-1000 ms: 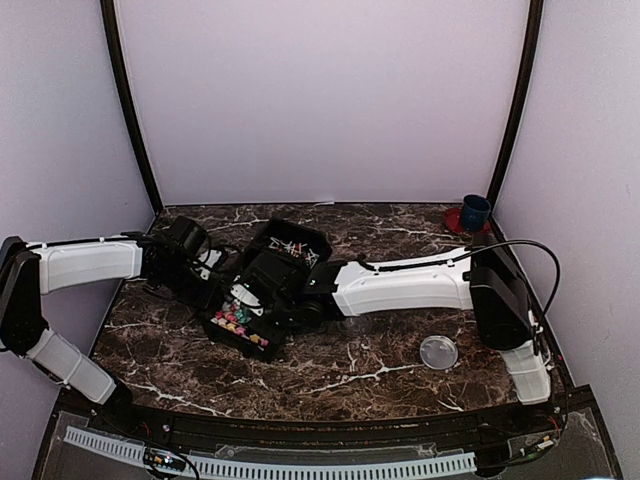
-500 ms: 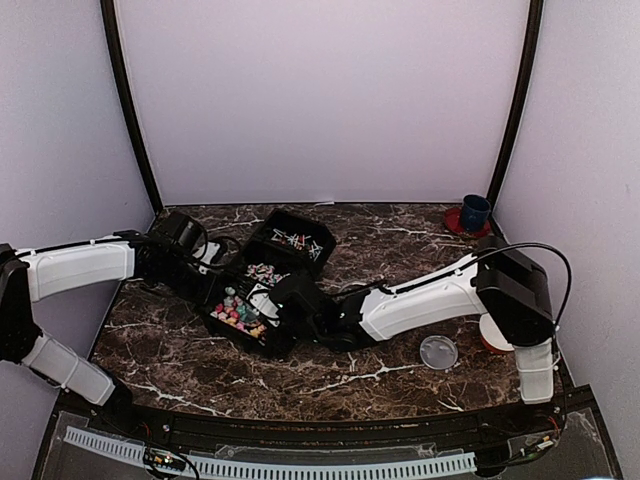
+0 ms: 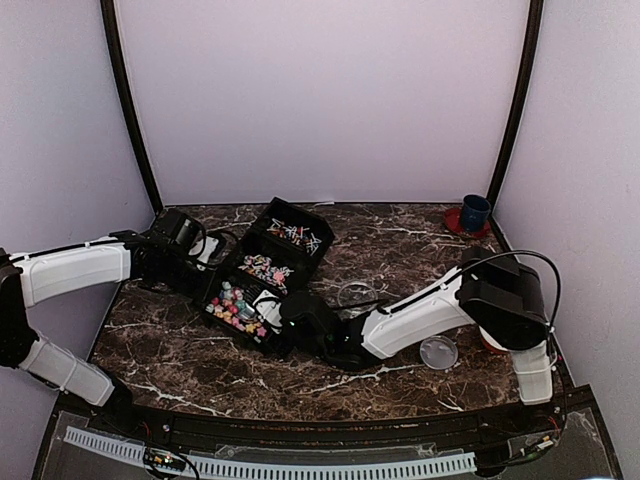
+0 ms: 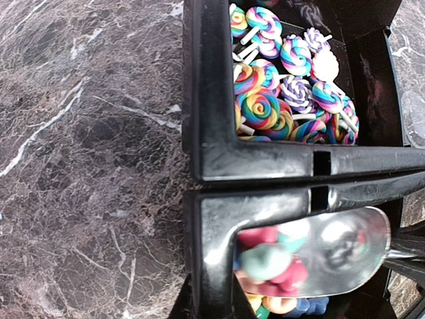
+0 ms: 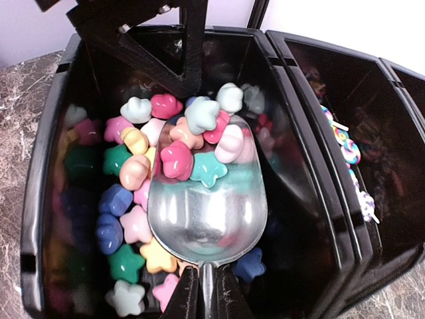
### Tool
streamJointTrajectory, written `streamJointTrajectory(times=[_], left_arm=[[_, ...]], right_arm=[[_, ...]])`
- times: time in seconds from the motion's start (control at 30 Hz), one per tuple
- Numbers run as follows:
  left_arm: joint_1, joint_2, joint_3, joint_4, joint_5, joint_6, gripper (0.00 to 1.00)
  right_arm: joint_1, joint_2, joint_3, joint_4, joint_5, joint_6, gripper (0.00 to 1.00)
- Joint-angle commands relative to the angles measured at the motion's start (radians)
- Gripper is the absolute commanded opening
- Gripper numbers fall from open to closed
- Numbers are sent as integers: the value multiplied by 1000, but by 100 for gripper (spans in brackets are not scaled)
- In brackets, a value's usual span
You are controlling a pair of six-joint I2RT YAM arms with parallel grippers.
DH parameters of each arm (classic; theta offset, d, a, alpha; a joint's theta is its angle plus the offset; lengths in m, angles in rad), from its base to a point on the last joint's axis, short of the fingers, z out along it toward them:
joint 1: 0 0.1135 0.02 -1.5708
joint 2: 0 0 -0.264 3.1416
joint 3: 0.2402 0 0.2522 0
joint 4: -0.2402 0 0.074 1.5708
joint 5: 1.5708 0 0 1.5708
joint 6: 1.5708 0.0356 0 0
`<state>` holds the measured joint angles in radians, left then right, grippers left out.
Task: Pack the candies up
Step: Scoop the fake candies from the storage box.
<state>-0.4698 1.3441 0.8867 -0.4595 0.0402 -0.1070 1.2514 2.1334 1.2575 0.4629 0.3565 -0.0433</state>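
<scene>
The candies lie in a black three-compartment tray point(image 3: 300, 262): pastel star candies point(image 5: 126, 229) in the near compartment, swirl lollipops point(image 4: 275, 100) in another. My right gripper point(image 5: 208, 296) is shut on the handle of a metal scoop point(image 5: 207, 212). The scoop lies in the star compartment with several star candies on its front half. In the top view this gripper point(image 3: 285, 322) is at the tray's near end. My left gripper point(image 4: 210, 302) is shut on the tray's wall point(image 4: 212, 219) and sits at the tray's left side point(image 3: 205, 272). The scoop point(image 4: 332, 256) also shows in the left wrist view.
A small clear round jar point(image 3: 357, 293) stands just right of the tray, beside my right forearm. Its clear lid point(image 3: 438, 352) lies nearer the front right. A blue cup on a red base point(image 3: 472, 213) is at the back right corner. Pale walls close in both sides.
My right forearm has swung toward the front and turned the scoop in the near star compartment. The jar it covered now shows. The left gripper keeps its hold on the tray.
</scene>
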Motion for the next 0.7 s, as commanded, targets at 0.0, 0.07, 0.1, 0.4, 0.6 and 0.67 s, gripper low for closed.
streamJointTrajectory(times=[0.0, 0.07, 0.1, 0.4, 0.6, 0.67], left_arm=[[1, -110, 49, 144, 60, -35, 0], [2, -115, 46, 144, 48, -35, 0], [3, -116, 45, 144, 43, -36, 0], [25, -104, 46, 132, 32, -57, 0], [41, -76, 52, 118, 46, -72, 0], [44, -72, 53, 115, 48, -74, 0]], right_arm=[[-21, -15, -112, 66, 137, -3, 0], [-22, -22, -141, 97, 145, -5, 0], [-22, -20, -140, 95, 148, -4, 0], [-20, -73, -213, 157, 152, -7, 0], [-19, -189, -288, 181, 154, -35, 0], [-18, -231, -300, 158, 159, -40, 0]])
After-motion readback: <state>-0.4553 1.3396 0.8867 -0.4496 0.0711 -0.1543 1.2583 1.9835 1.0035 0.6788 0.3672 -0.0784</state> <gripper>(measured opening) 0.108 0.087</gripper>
